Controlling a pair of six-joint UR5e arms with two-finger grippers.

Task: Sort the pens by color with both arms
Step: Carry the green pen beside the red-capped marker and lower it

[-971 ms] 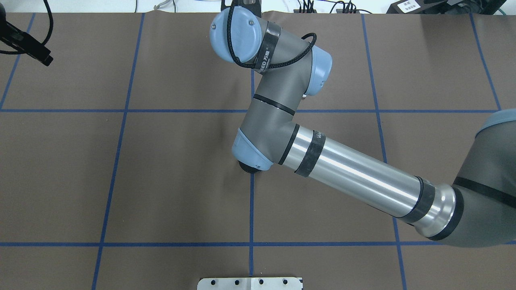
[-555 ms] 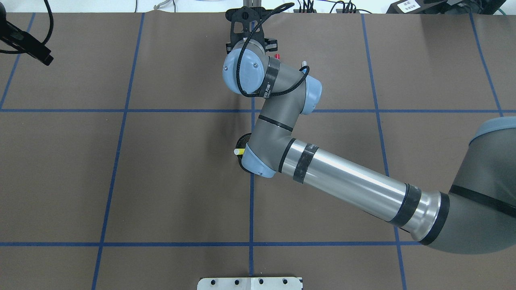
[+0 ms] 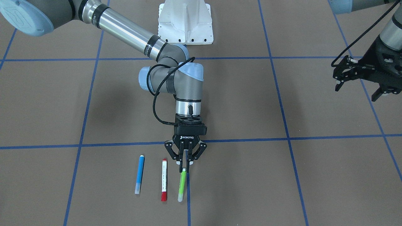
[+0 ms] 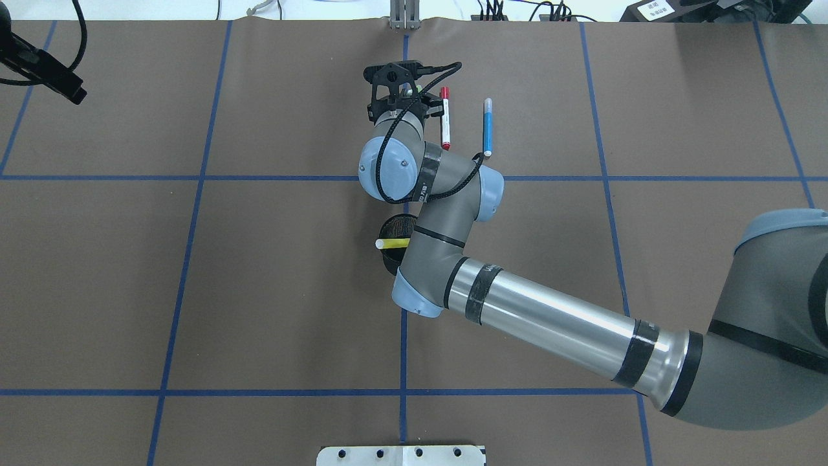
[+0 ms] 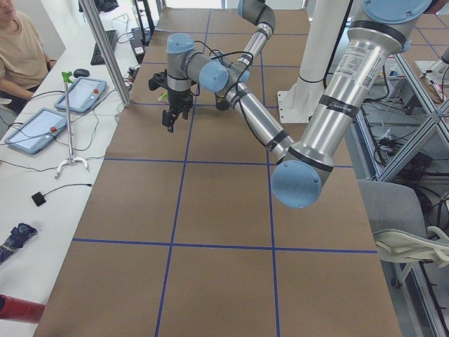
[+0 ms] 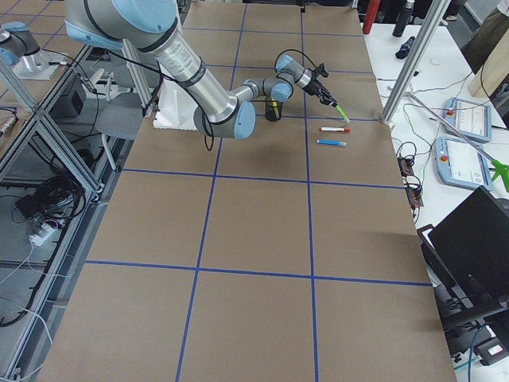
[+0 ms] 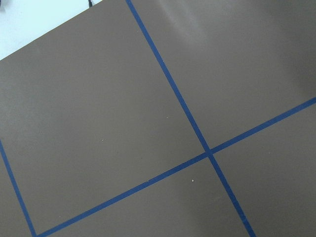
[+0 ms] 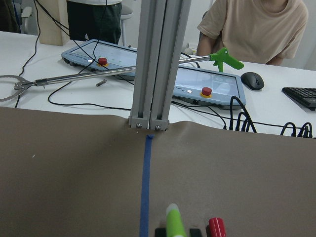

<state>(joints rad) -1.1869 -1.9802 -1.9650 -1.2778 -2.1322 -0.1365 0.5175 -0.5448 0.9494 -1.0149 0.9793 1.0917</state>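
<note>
- The right jaws are pressed together on the green pen (image 3: 181, 187). It is pinched at its upper end, the end away from the pale cap. In the right wrist view the green barrel is seen between the two black fingertips.
- The green pen is pointed away from the robot. In the exterior right view it is slanted down towards the surface (image 3: 282, 175). Whether the cap tip touches the surface cannot be told.
- The red-capped pen (image 3: 164, 180) is laid flat just beside it, and the blue pen (image 3: 139, 174) is laid a little further along. Both run roughly parallel to the green one, and none of the three touch.
- The yellow pen (image 4: 392, 244) is seen leaning out of the black mesh cup (image 4: 396, 226). The cup is nearer the robot and partly covered by the right arm (image 4: 550, 317).
- The pen is judged light and stiff, with a smooth round plastic barrel that may slip or roll.
- Held at one end, as here, it can be expected to swing or pivot. A hold at mid-barrel would be steadier. The cap is best avoided, since it could pull off.
- The left jaws are spread and empty. They are held above the surface, well off to the robot's left.
</note>
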